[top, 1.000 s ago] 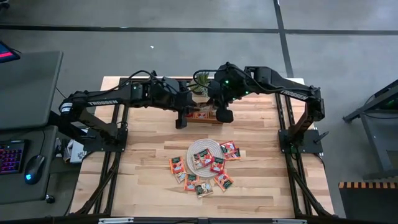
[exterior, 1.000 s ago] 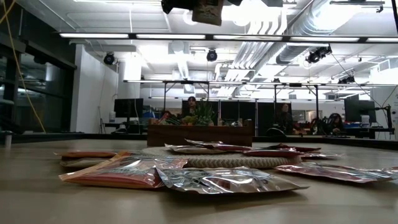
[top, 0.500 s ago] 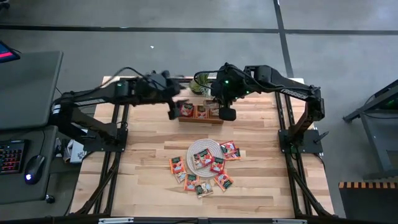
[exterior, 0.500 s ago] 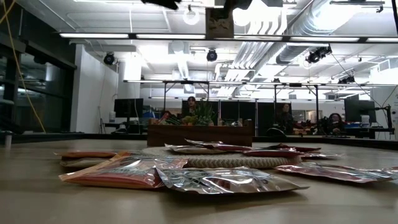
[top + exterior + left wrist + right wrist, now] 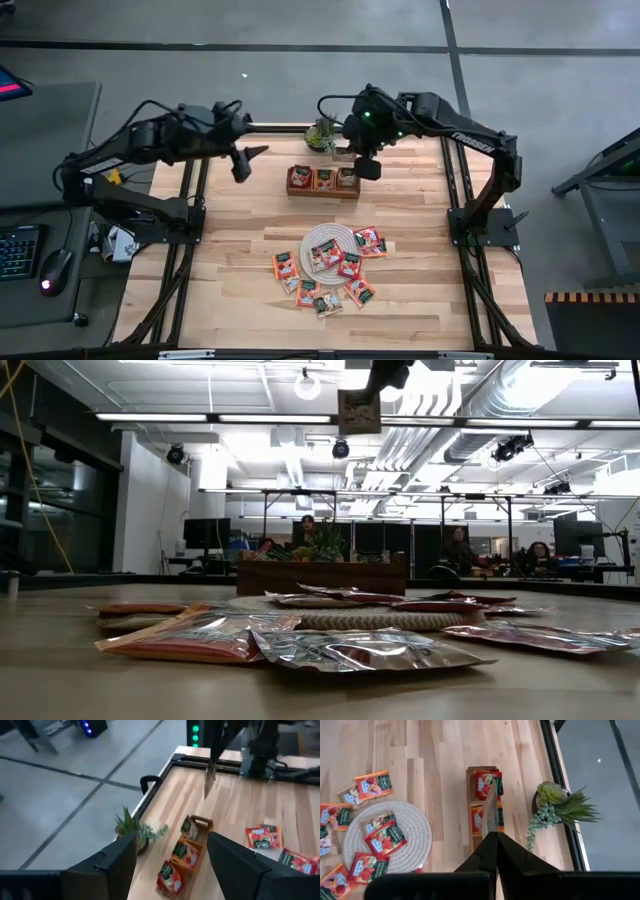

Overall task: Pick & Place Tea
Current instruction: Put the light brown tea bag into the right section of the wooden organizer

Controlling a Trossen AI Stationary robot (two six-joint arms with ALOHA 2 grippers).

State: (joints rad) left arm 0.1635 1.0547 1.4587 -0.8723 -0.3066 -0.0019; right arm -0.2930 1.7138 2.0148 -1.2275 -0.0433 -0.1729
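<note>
While your right gripper hung above the far end of the wooden tray, it was clamped shut on one tea sachet, which hung edge-on from the fingertips over the tray in the right wrist view and showed high against the ceiling in the low view. That sachet was not yet placed.

Your left gripper was off to the left of the tray, near the back left part of the table, with its fingers spread apart and nothing between them. It was moving up and away from the tray.

As for progress, each of the three tray compartments showed at least one sachet in the high view; how many were stacked in each you could not tell from these pictures.

Most of the job seemed left. Roughly ten sachets were lying near the middle of the table: a few on the round woven mat, the others on the bare wood just beside it, to its right, left and front. A small potted plant stood behind the tray, close to the held sachet's path, so you would have wanted the drop kept clear of it.

By my judgement you were about a quarter through, with one delivery under way.
</note>
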